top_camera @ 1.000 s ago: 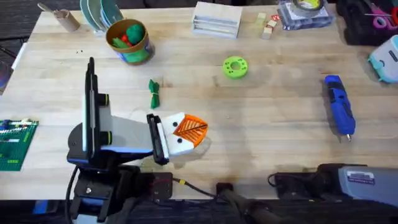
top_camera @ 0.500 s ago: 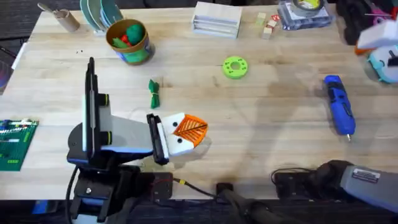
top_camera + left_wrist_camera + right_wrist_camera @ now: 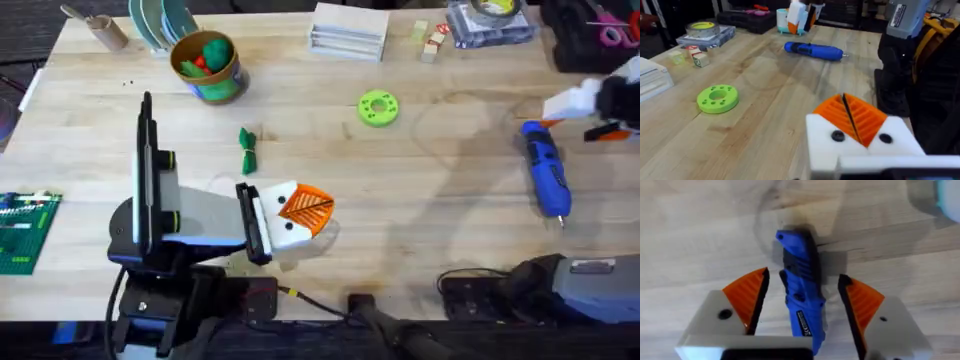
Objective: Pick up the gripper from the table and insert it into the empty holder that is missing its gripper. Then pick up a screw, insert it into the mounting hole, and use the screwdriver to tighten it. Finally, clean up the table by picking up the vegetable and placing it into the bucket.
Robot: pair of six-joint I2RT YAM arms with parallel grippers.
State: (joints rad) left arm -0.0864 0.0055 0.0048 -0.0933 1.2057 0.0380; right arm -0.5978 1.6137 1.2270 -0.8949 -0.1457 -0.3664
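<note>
Right gripper [image 3: 802, 307] has descended; ribbed orange jaws wide, straddling chunky blue screwdriver [image 3: 801, 292].

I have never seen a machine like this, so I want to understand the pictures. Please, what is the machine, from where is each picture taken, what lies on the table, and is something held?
This is a robot with two arms at a wooden table. One camera looks down from above; one sits on each wrist.

In the view from above, the left gripper, white with orange pads, rests low near the robot, its pads together. The right gripper hangs open above the blue screwdriver, one finger on each side, holding nothing.

Also on the table: a small green toy vegetable, a yellow bucket with toys inside, and a lime-green disc.
</note>
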